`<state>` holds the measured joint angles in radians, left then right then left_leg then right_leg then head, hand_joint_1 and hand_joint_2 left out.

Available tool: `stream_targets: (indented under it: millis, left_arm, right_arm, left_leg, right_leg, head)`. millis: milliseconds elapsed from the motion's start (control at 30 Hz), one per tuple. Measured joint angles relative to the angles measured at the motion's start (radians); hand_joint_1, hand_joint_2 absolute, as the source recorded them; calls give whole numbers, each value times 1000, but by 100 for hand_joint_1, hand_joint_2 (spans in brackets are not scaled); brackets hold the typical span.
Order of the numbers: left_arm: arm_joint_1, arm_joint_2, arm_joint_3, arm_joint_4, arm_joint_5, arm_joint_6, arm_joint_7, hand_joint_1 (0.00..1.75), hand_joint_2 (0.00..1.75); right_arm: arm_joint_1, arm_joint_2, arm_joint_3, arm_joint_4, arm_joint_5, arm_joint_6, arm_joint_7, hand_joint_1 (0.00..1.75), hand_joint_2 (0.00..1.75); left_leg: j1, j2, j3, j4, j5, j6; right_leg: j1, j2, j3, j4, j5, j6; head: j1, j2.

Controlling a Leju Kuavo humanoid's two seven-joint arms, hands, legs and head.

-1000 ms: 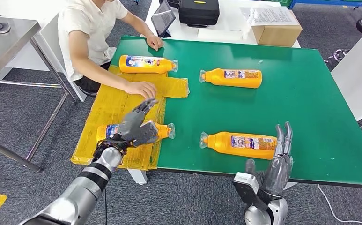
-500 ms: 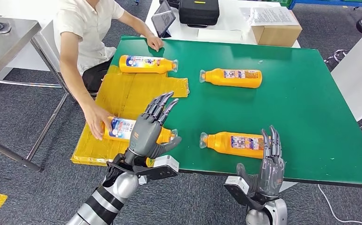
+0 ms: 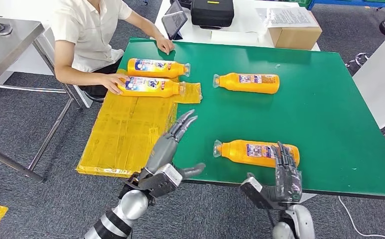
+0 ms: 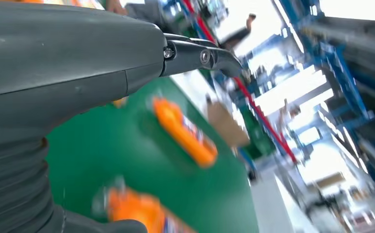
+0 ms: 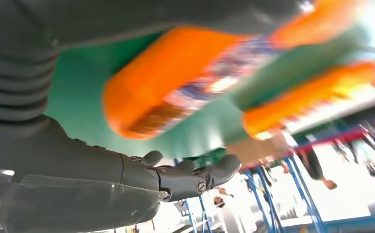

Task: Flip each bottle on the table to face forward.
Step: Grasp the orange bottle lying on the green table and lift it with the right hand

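My left hand [image 3: 166, 149] is empty, fingers spread and pointing away from me, thumb out to the side. It hovers over the near edge of the green tabletop [image 3: 329, 124], just beside the yellow sheet [image 3: 125, 129]. In the left wrist view the hand [image 4: 78, 73] holds nothing, and two bottles show blurred on the green beyond it.

My right hand [image 3: 286, 172] is also empty, fingers extended and close together, pointing up at the near edge of the tabletop. It sits right at the base end of the near right bottle [image 3: 255, 152]; contact I cannot tell. In the right wrist view that bottle [image 5: 185, 82] is blurred, close to my thumb [image 5: 195, 177] but not gripped.

Bottles, all lying on their sides:
- near right bottle: on the green, cap pointing to my left, label up.
- far right bottle [image 3: 247, 82]: on the green, cap to my left, well apart from both hands.
- far left bottle [image 3: 156, 67]: at the far edge of the yellow sheet, cap to my right.
- second left bottle [image 3: 148, 86]: just in front of that one, on the yellow sheet, cap to my right. A person's hand [image 3: 111, 82] rests on its base end.

The person's other hand [image 3: 165, 46] lies on the far left corner of the tabletop.
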<state>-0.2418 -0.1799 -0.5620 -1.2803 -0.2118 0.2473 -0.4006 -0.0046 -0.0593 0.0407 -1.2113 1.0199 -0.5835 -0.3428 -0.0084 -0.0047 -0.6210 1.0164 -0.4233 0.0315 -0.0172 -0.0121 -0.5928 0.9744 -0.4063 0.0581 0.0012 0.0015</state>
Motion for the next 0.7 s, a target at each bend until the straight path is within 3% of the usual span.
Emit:
stream_targets:
  millis: [167, 333, 700]
  left_arm:
    - [35, -9, -79, -5, 62, -28, -15, 0, 175]
    - [36, -16, -120, -5, 79, -22, -16, 0, 175]
    - [35, -18, -135, -5, 85, -20, -15, 0, 175]
  right_arm:
    - [-89, -150, 44, 94, 85, 103, 63, 0, 175]
    - [-166, -234, 107, 168, 139, 179, 112, 0, 175]
    - [-213, -266, 158, 225, 159, 176, 125, 0, 175]
  left_leg:
    - [-2, 1, 0, 0, 0, 1]
    - [-1, 1, 0, 0, 0, 1]
    - [0, 1, 0, 0, 0, 1]
  right_leg:
    - [-1, 0, 0, 0, 1, 1]
    - [0, 0, 0, 0, 1, 1]
    - [0, 0, -1, 0, 1, 1]
  head:
    - [0, 0]
    - [0, 0]
    - [-1, 0]
